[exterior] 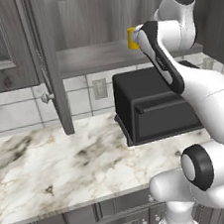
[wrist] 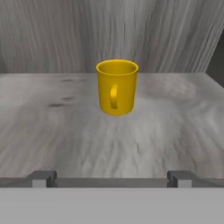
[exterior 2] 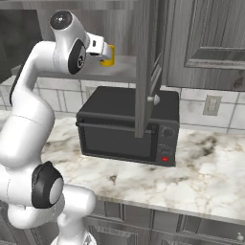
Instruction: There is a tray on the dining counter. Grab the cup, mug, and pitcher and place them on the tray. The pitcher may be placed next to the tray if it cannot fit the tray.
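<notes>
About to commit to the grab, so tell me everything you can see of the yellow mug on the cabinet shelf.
The squat golden-yellow mug stands upright on the grey wooden cabinet shelf, open mouth up and apparently empty. Its sides are plain and glossy, like glazed ceramic. In the hand view its loop handle faces the camera. Only the shelf touches it, and it stands in front of the grey wood back panel. The open pincer is lined up with it but short of contact. From the base views, the arm covers part of it.

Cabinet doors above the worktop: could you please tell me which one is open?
The door seen edge-on above the black oven, swung out toward the robot; the panelled door right of it sits flat and shut.
</notes>
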